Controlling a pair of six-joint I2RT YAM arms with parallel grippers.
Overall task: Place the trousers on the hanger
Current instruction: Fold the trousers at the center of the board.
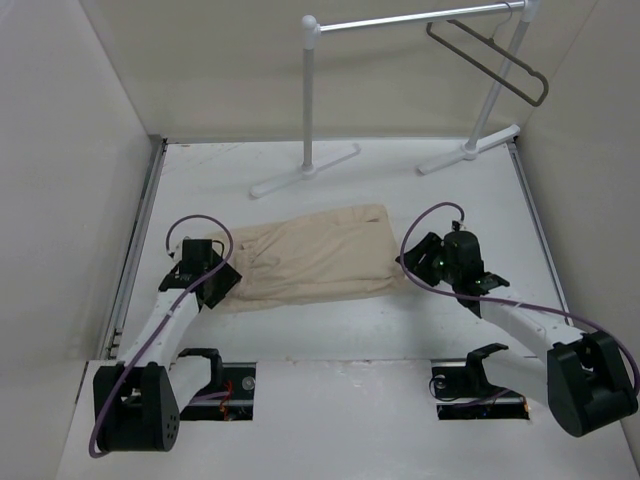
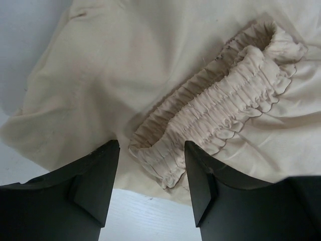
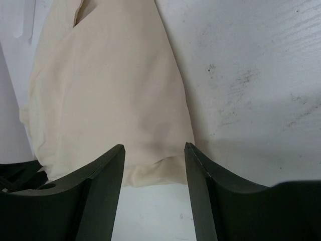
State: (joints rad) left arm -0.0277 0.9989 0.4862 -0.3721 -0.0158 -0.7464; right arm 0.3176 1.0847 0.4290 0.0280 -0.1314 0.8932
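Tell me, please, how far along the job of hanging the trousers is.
Nothing looks done yet: the trousers lie folded flat on the table, and the hanger hangs bare on the rack. In hand: the left hand is open astride the elastic cuff of a trouser leg, the right hand open over the opposite end. Remaining: grasping, lifting, hanging them.

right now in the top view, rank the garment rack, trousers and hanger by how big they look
1. white garment rack, widest spread, though its top bar sits nearer the camera
2. trousers
3. hanger, clearly smallest
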